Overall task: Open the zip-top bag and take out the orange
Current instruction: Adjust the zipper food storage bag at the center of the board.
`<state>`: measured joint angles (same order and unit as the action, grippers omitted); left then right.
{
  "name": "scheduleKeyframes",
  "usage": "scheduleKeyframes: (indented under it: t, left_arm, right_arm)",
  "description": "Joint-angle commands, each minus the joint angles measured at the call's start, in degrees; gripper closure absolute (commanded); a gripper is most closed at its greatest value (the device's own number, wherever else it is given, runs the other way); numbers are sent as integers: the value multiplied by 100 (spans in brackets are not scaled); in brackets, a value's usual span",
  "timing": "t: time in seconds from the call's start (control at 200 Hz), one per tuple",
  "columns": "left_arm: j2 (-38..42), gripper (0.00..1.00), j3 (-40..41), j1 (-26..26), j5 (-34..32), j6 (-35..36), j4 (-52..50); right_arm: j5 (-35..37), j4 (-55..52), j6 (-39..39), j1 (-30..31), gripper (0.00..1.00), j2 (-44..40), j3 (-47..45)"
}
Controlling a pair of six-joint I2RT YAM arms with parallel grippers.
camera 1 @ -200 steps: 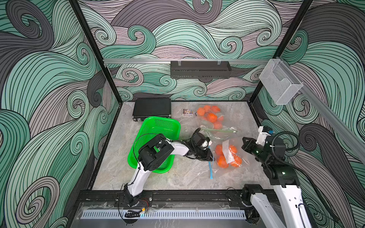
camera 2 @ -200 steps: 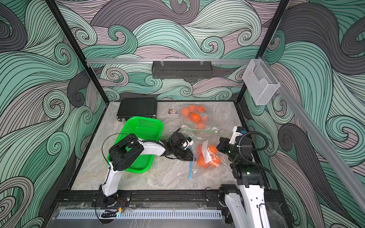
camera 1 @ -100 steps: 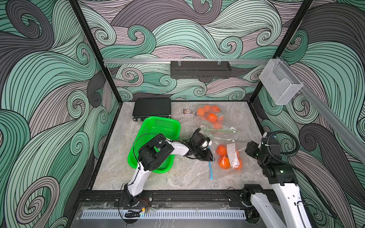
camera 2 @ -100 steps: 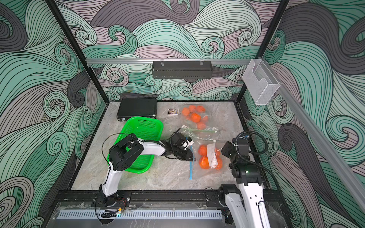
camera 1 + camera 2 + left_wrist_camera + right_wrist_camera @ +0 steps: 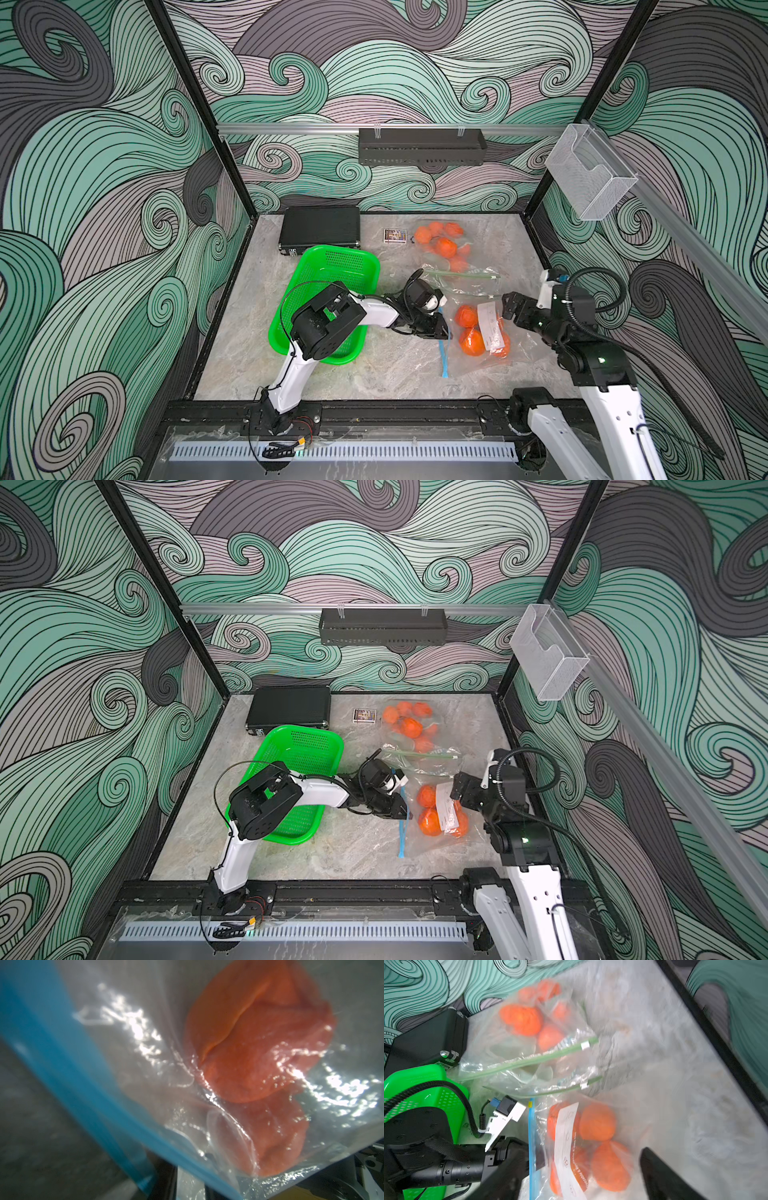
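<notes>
The zip-top bag [image 5: 521, 347] with a blue zip strip [image 5: 444, 353] lies flat at the front right, with several oranges [image 5: 471, 343] and a white label inside. In both top views my left gripper [image 5: 442, 328] [image 5: 403, 808] is at the zip edge, part open at the bag's lip. In the left wrist view the plastic and the blue zip strip [image 5: 72, 1084] run across my left gripper [image 5: 190, 1186], an orange [image 5: 259, 1043] beyond. My right gripper [image 5: 509, 308] [image 5: 583, 1155] hangs open over the bag's right side and holds nothing; the oranges [image 5: 597, 1122] show between its fingers.
A second bag of oranges [image 5: 440, 245] with a green zip [image 5: 461, 274] lies just behind. A green basket [image 5: 332, 266] sits under my left arm. A black case [image 5: 320, 226] and a small card box [image 5: 395, 235] stand at the back.
My right gripper was shut on the bag's right side; it has opened and let go. The bag has settled flat. My left gripper has stayed at the zip edge.
</notes>
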<state>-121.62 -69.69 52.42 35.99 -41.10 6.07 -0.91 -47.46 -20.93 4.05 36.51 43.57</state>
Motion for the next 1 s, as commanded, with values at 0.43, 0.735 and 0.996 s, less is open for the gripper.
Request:
scheduleKeyframes:
  t: [0.43, 0.735, 0.996]
  left_arm:
    - [-167, 74, 298, 7, -589, 90, -1098]
    - [106, 68, 465, 30, -310, 195, -782]
    - [277, 56, 348, 202, -202, 547, -686]
  right_arm:
    - [1512, 887, -1247, -429, 99, 1730, -775]
    - [795, 1714, -1396, -766, 100, 2386, -1303]
    - [188, 2117, -1364, -744, 100, 2791, -1555]
